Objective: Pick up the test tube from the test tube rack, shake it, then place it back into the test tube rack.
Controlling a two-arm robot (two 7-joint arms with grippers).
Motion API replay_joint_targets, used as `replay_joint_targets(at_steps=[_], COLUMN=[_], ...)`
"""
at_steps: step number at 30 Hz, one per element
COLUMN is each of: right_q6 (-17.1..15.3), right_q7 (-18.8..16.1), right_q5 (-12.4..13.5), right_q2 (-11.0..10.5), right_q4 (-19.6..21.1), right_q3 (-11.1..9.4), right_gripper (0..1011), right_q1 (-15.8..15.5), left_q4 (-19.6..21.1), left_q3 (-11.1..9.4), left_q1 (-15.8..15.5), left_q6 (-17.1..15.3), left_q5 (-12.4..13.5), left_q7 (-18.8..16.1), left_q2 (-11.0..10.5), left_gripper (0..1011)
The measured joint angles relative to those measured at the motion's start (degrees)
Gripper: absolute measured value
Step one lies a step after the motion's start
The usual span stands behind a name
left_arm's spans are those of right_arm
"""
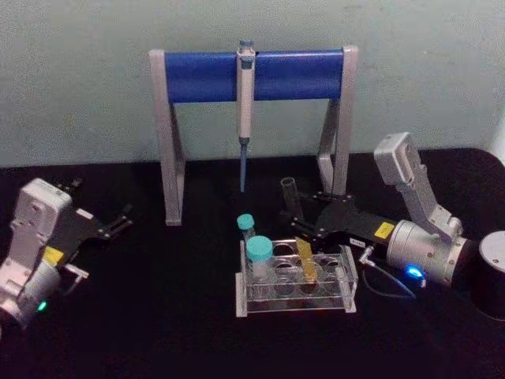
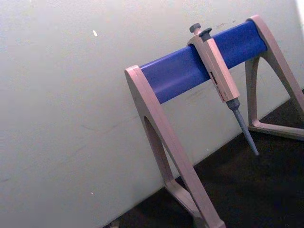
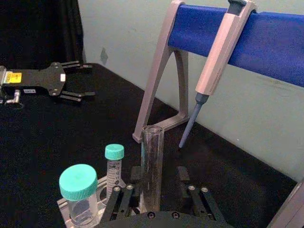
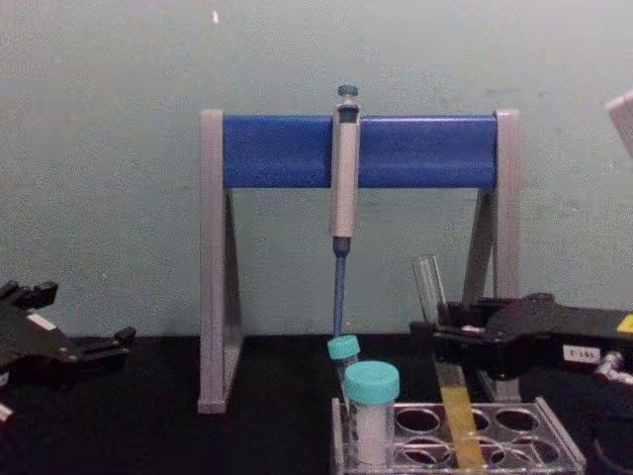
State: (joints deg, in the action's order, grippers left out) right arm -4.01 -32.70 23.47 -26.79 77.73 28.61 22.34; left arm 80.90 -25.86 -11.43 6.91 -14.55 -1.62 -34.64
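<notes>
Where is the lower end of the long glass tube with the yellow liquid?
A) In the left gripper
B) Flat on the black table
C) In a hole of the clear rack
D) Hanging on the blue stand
C: the test tube leans with its yellow-filled lower end in a hole of the test tube rack, the right gripper at its middle; the left gripper rests open, far off at the left.

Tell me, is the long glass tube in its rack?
In: the tube leans, yellow end inside the rack, right gripper around it.
</notes>
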Motion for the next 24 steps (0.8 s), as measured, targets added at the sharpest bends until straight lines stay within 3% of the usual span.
replay_joint_targets(at_steps=[9, 24], right_q6=[0.0, 0.0], right_q7=[0.0, 0.0], right_q5=[0.0, 0.0], right_q2=[0.0, 0.0], right_q4=[0.0, 0.0], right_q3=[0.0, 0.0], right_gripper=[234, 232], right_q1=[0.0, 0.0], left_q4=[0.0, 0.0], left_q3=[0.0, 0.0], left_q1=[0.0, 0.0], left_q6=[0.0, 0.0], left_q5=[0.0, 0.0], left_q7=[0.0, 0.0], left_q2=[0.0, 0.0], left_gripper=[1001, 1001])
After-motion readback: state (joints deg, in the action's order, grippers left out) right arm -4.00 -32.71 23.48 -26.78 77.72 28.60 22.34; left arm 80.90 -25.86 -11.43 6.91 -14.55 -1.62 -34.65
